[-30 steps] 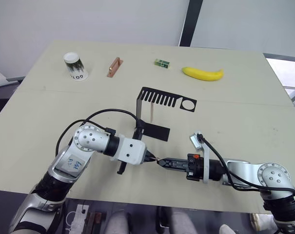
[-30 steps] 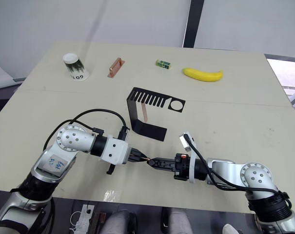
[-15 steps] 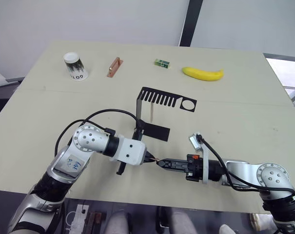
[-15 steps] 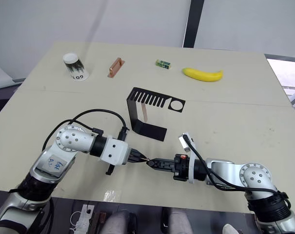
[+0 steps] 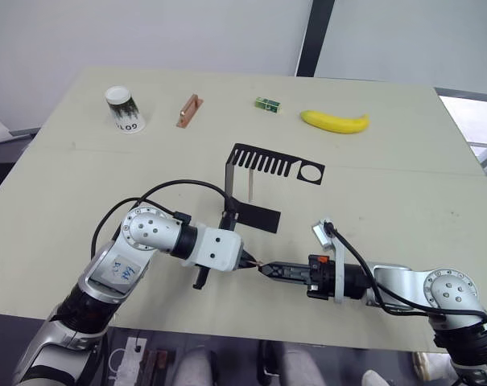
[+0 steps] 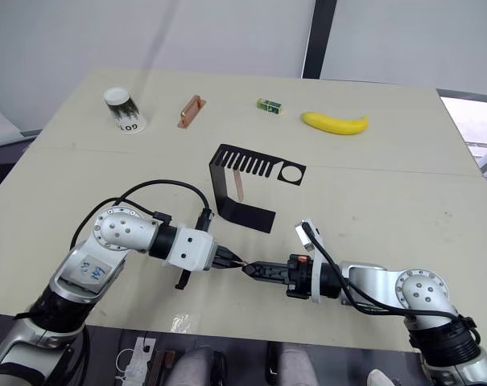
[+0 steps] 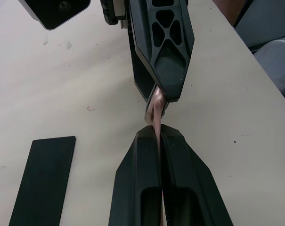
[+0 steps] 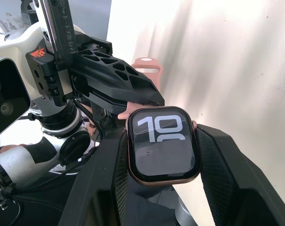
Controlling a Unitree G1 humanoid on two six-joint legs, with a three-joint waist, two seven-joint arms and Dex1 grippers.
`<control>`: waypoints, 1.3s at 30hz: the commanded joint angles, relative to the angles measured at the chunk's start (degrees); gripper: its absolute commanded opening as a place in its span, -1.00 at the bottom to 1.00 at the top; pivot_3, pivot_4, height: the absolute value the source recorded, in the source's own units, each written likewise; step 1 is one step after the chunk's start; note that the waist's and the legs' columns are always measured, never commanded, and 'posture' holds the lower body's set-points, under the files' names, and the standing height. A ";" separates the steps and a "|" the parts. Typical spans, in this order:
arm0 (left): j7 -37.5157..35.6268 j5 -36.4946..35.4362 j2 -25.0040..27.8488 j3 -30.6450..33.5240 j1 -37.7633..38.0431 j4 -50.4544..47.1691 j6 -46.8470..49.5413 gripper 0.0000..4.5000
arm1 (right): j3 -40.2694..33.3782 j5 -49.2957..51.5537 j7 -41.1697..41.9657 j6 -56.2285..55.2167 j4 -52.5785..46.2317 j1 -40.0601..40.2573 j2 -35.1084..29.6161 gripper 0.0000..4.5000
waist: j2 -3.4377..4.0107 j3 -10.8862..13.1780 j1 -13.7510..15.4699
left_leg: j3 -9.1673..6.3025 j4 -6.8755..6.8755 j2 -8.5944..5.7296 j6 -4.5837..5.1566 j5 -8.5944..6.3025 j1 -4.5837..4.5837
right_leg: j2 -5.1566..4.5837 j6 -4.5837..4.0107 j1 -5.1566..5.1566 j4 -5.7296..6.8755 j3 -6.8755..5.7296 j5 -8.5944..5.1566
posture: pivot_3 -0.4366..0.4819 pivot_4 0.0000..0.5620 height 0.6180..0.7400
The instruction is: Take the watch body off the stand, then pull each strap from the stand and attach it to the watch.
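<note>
You've got the watch body [image 8: 163,144] clamped in the right gripper [image 8: 162,155], left gripper [image 7: 159,134] pinching the first strap [image 7: 157,113] against it; second strap [image 6: 237,186] waits on the stand [image 6: 231,211].

Beige table [image 5: 404,185] before white wall [image 5: 146,32]

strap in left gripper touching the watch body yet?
Touching. Left wrist view: the strap, pinched by the left gripper, meets the watch body edge in the right gripper.
</note>
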 commanded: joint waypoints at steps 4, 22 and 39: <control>1.59 -2.63 -2.10 -0.31 -2.54 -4.94 -1.05 -1.00 | 2.24 -0.38 -0.50 1.39 -1.00 0.39 0.27 -0.29 | 0.00 0.00 0.00 | 0.00 0.00 0.00 0.00 0.00 0.00 | 0.00 0.00 0.00 0.00 0.00 0.00 | -0.05 -0.47 1.00; 2.24 -0.85 -2.09 -1.96 -0.41 -3.93 -2.88 -1.00 | 2.21 -0.74 -0.48 1.54 -1.08 0.37 0.79 -0.29 | 0.00 0.00 -0.01 | 0.00 0.00 0.00 0.00 0.00 0.00 | 0.00 0.00 0.00 0.00 0.00 0.00 | -0.05 -0.47 1.00; 3.43 0.43 -1.91 -2.32 2.81 -1.37 -8.17 -1.00 | 2.04 -1.04 -0.01 2.07 -1.19 0.33 0.80 -0.29 | 0.00 0.00 0.00 | 0.00 0.00 0.00 0.01 -0.01 0.00 | -0.01 0.00 0.00 0.00 0.00 0.00 | -0.05 -0.47 1.00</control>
